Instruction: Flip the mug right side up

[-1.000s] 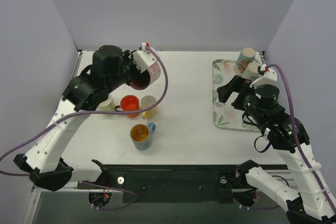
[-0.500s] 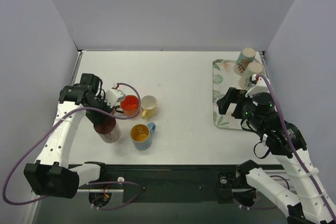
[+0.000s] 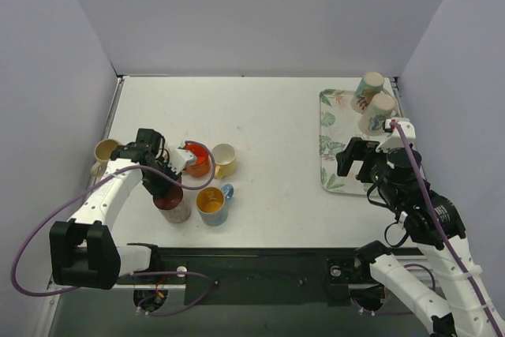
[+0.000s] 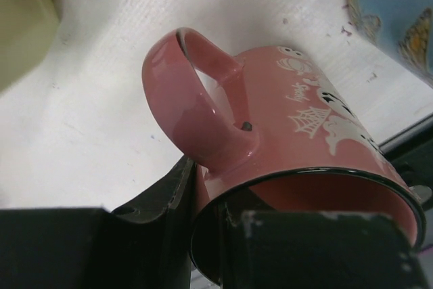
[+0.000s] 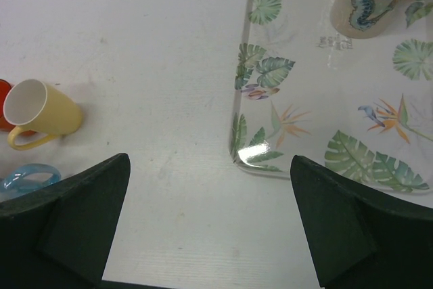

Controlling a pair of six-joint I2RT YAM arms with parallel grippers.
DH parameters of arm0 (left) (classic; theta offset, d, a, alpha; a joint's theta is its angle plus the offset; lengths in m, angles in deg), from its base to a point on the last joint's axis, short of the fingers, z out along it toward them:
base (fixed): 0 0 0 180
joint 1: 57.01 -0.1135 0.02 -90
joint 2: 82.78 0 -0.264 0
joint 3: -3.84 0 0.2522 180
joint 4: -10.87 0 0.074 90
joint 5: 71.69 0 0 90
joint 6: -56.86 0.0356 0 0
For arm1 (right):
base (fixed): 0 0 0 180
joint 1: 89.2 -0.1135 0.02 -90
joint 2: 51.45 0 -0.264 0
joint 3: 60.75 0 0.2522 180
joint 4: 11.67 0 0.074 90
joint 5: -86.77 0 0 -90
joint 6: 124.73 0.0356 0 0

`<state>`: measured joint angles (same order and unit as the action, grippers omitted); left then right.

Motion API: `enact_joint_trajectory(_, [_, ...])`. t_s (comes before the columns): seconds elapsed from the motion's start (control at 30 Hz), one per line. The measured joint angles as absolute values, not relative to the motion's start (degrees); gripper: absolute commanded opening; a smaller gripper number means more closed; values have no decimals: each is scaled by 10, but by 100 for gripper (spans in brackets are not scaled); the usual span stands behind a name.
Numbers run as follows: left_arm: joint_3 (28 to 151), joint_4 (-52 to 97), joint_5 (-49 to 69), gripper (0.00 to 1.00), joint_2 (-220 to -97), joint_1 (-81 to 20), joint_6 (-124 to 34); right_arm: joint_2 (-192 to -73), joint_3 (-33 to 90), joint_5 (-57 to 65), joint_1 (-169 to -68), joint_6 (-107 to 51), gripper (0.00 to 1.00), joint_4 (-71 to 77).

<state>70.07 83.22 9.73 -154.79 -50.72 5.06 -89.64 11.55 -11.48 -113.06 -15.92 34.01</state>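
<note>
The pink mug (image 3: 173, 204) with white ghost and web prints is at the table's front left, mouth facing up, beside the blue mug (image 3: 211, 204). My left gripper (image 3: 163, 185) is shut on its rim next to the handle, with one finger inside and one outside. The left wrist view shows the pink mug (image 4: 304, 113) close up, handle to the left, with my left gripper (image 4: 203, 235) pinching its wall. I cannot tell whether its base touches the table. My right gripper (image 3: 359, 159) hangs open and empty over the tray's left edge, and the right wrist view shows that gripper (image 5: 210, 235) above bare table.
An orange mug (image 3: 197, 159) and a yellow mug (image 3: 224, 159) stand just behind the pink one. A cream mug (image 3: 103, 151) sits at the far left. The leaf-print tray (image 3: 331, 144) at the right holds two mugs (image 3: 369, 88) upside down. Purple walls close in three sides.
My left arm has swung the pink mug from high over the back of the mug group down to the front left, turning its mouth upward. The right gripper has drawn back a little.
</note>
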Motion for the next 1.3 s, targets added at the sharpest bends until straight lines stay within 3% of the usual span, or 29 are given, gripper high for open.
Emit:
enact_joint_trajectory(0.07, [690, 804, 98, 4, -1547, -507, 52, -897, 116, -124, -1128, -166, 100, 340])
enact_joint_trajectory(0.17, [669, 765, 99, 37, -1546, -507, 58, -901, 116, -161, -1113, -166, 100, 340])
enact_joint_trajectory(0.23, [665, 759, 98, 50, -1544, -507, 64, -906, 116, -186, -1091, -164, 100, 340])
enact_joint_trajectory(0.3, [665, 756, 94, 53, -1539, -507, 68, -916, 116, -211, -1048, -159, 100, 340])
enact_joint_trajectory(0.53, [733, 803, 71, 60, -1535, -509, 72, -1037, 161, -127, -761, -79, 100, 320])
enact_joint_trajectory(0.7, [865, 852, 74, 62, -1533, -513, 64, -1198, 201, -10, -605, 42, 90, 265])
enact_joint_trajectory(0.97, [1077, 860, 60, 62, -1616, -456, -17, -1497, 334, 83, -585, 208, 83, 168])
enact_joint_trajectory(1.3, [1170, 862, 59, 62, -1748, -403, -73, -1733, 552, 121, -617, 350, 83, 137])
